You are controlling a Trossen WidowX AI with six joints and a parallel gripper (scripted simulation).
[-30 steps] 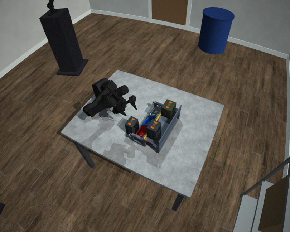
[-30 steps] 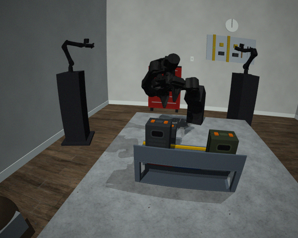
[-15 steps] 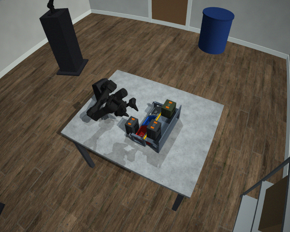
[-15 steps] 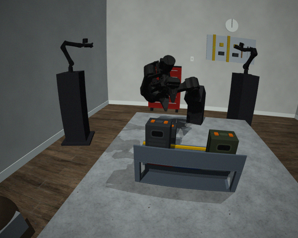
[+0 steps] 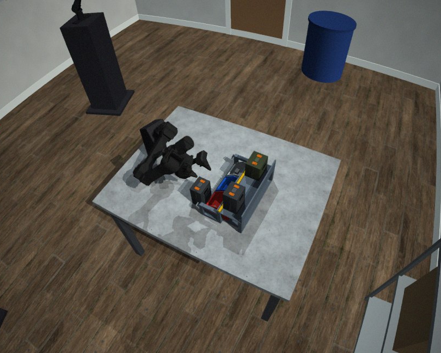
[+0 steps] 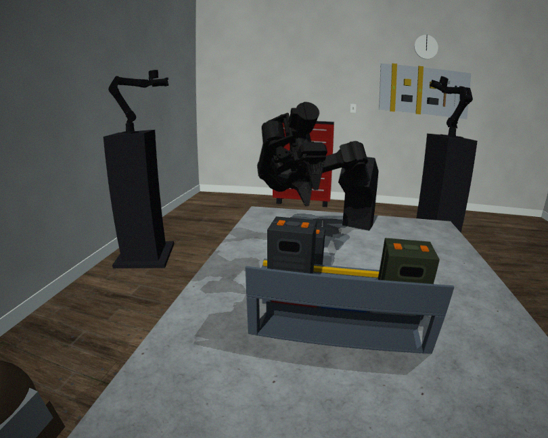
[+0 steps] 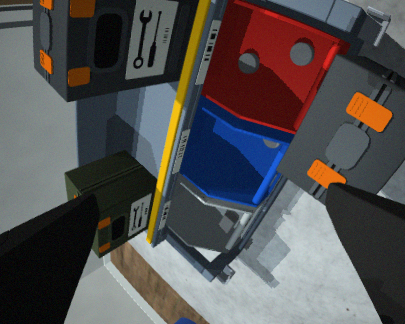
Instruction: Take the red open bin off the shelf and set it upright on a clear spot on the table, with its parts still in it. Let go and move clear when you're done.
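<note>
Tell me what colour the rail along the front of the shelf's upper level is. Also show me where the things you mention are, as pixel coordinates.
Yellow (image 7: 179,117), clearest from the wrist.

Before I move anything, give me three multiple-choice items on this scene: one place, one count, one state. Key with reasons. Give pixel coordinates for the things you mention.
1. Where is the blue bin (image 5: 224,184) (image 7: 218,157)?
A) Between the red bin (image 5: 214,200) (image 7: 276,82) and the grey bin (image 5: 234,169) (image 7: 198,217)
B) On the floor
C) On top of a case

2. How many cases are green?
A) None
B) One
C) Three

3. How is the claw (image 5: 203,173) (image 6: 311,197) (image 7: 213,200)?
A) Shut on the red bin
B) Shut, empty
C) Open, empty

1: A, the wrist view shows it in the row's middle.
2: B, one green case (image 5: 256,165) (image 6: 411,257) (image 7: 128,185) shows; the other two are dark grey.
3: C, the fingers stand wide apart, with no object gripped.
</note>
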